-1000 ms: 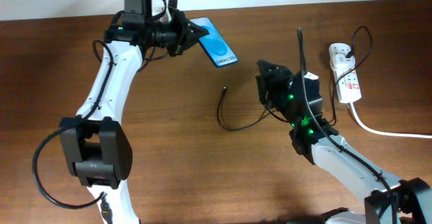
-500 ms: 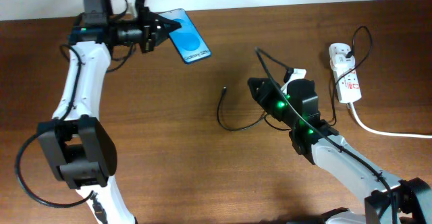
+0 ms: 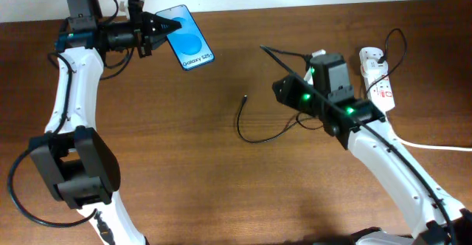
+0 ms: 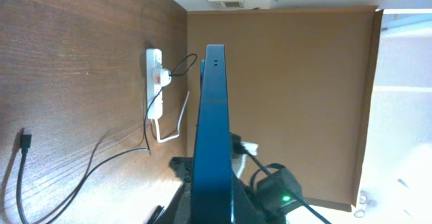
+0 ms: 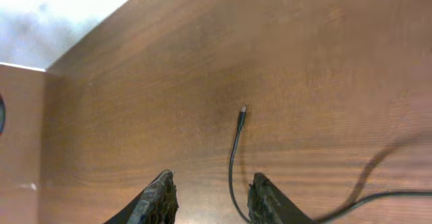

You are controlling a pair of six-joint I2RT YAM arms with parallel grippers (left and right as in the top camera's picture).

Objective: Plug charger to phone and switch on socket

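Note:
My left gripper (image 3: 161, 29) is shut on the phone (image 3: 189, 37), holding it in the air over the table's far left, blue screen with dark "Galaxy" text facing up. In the left wrist view the phone (image 4: 209, 116) shows edge-on between the fingers of that gripper (image 4: 210, 207). The charger (image 3: 243, 119) lies curled on the wood mid-table, its plug tip (image 3: 245, 97) free. My right gripper (image 3: 279, 90) hangs open just right of it. In the right wrist view the charger (image 5: 234, 156) runs close beside the right finger (image 5: 266, 197), untouched. The socket (image 3: 376, 79) lies at the far right.
A thick white cord (image 3: 420, 145) leaves the socket toward the right edge. A thin black lead loops above the socket (image 3: 397, 42). A brown board (image 4: 297, 82) stands past the table's right end. The table's back edge (image 3: 295, 9) runs just behind the phone.
My left arm has swung left and back, carrying the phone with it. The right arm has turned, and its jaws have narrowed.

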